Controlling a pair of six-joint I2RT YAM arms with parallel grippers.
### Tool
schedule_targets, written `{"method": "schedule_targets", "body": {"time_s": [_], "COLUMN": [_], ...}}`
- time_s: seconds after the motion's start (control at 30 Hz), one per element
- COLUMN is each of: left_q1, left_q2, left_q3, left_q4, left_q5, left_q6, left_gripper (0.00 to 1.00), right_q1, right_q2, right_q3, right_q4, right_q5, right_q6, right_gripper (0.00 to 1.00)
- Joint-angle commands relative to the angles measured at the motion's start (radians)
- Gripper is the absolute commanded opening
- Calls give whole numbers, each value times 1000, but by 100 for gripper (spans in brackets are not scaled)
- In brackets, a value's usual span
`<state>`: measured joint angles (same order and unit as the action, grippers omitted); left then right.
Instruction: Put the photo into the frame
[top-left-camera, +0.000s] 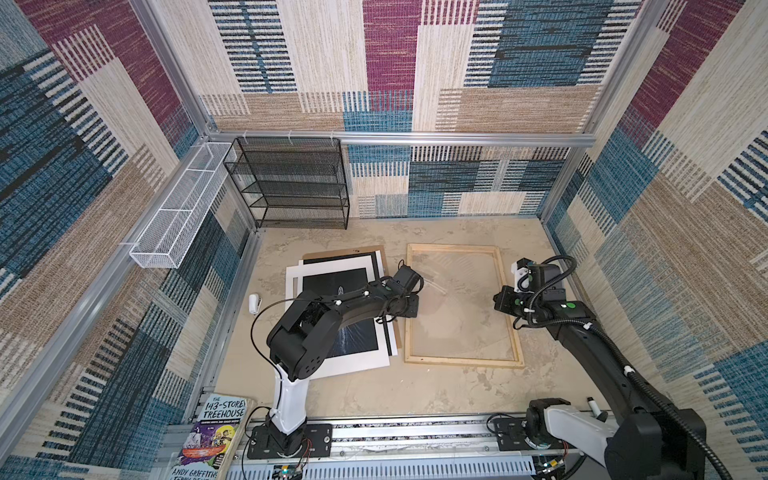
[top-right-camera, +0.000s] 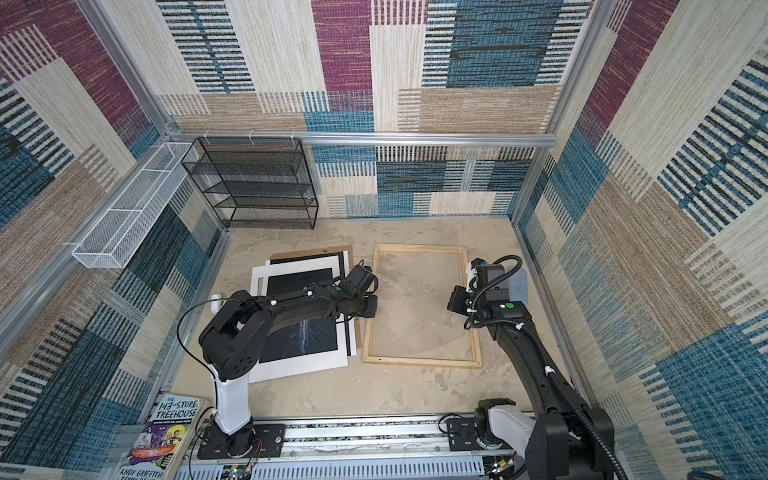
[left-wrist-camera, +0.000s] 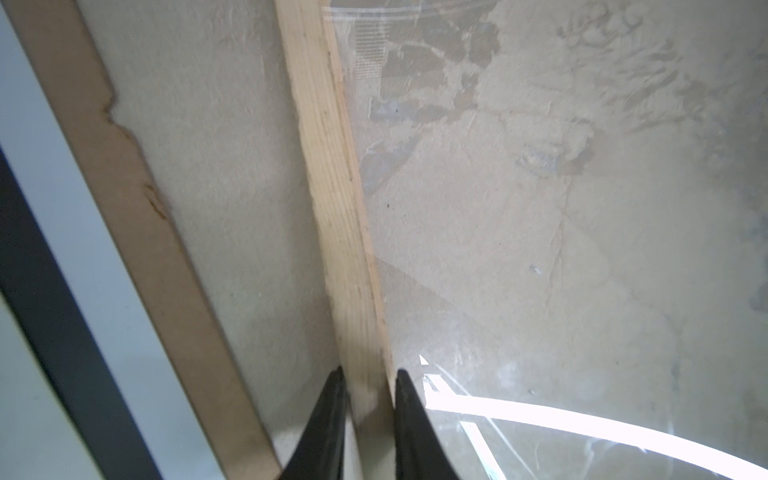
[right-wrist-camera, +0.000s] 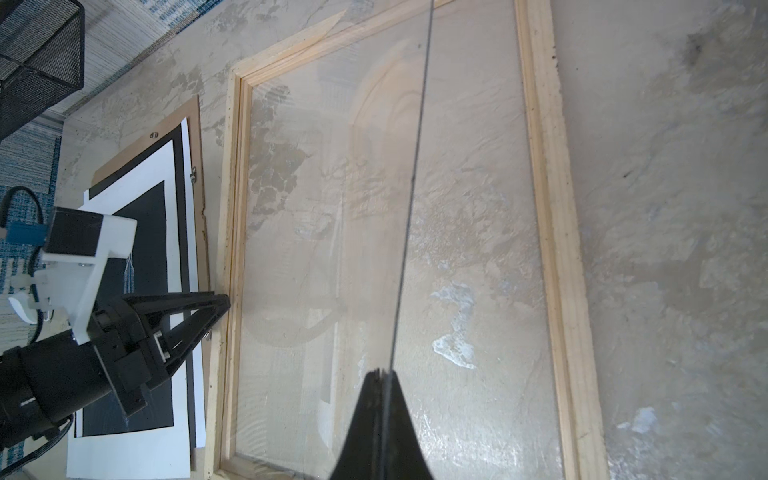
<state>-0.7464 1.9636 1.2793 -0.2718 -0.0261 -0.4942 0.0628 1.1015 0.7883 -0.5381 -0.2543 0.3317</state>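
The photo (top-left-camera: 361, 338) lies face up on a stack of sheets (top-left-camera: 291, 291), left on the bench (top-left-camera: 415, 395). Just right of it lies the frame (top-left-camera: 461, 360). The left hand (left-wrist-camera: 368, 374) is narrowed onto its left rail. The right hand (right-wrist-camera: 384, 372), over the frame, is pinched shut on a thin clear sheet (right-wrist-camera: 409, 187).

On table (top-left-camera: 415, 390): photo (top-left-camera: 361, 332) atop stacked sheets, left of flat-lying frame (top-left-camera: 461, 360); wire rack (top-left-camera: 291, 183) behind them, at back wall.
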Motion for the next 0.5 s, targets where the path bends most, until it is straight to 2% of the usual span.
{"method": "schedule_targets", "body": {"time_s": [0.0,0.17,0.23,0.3,0.47], "left_q1": [-4,-4,-4,-4,-4], "left_q2": [-2,-3,-2,-2,-2], "left_q3": [-3,-5,-7,-7,-8], "left_q4": [11,17,17,17,17], "left_q5": [75,82,85,84,84], "left_q6": [34,36,36,36,39], "left_gripper": [19,18,18,18,17], "right_q1": [9,18,21,21,22], "right_q2": [2,12,21,31,46], "right_q3": [-3,-10,-10,-7,-2], "right_q4": [77,89,85,75,62], "right_q5": [-30,-22,-8,9,43], "right_q6": [-26,-15,-6,3,12], "right_gripper": [0,1,4,13,22]}}
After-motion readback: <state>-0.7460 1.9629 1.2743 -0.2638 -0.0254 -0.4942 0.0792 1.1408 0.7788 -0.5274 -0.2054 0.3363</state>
